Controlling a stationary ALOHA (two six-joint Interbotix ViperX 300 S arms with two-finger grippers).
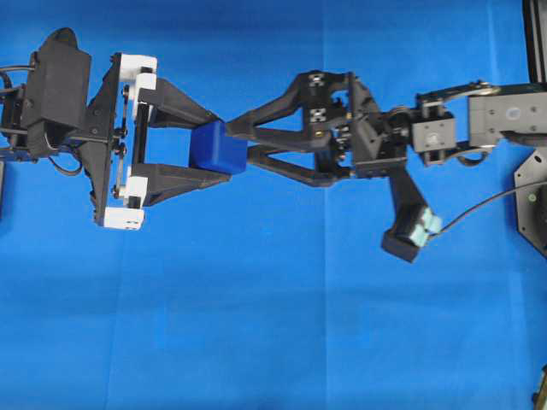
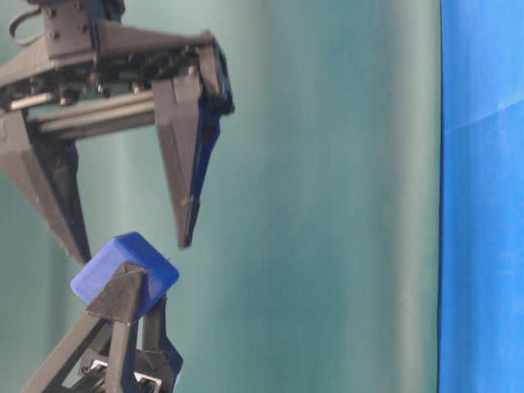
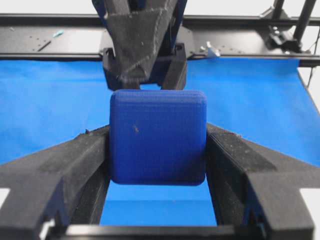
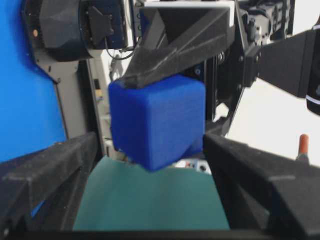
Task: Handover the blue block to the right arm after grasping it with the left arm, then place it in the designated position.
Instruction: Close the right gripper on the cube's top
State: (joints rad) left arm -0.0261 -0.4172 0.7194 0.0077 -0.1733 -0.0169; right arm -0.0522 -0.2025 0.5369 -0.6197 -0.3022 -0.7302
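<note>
Left end effector [image 1: 209, 147] clenched on blue block [image 1: 219, 148], fingers pinching two opposite faces, block held aloft above blue cloth [image 1: 256, 325]. Right end effector [image 1: 244, 141] released, jaws spread wide, tips straddling block's free faces from opposite side; in right wrist view block sits between its fingers [image 4: 260, 185], gap visible both sides. Block cube-shaped, no long axis. Judgement: right arm nearest for takeover; closing needed next.
</note>
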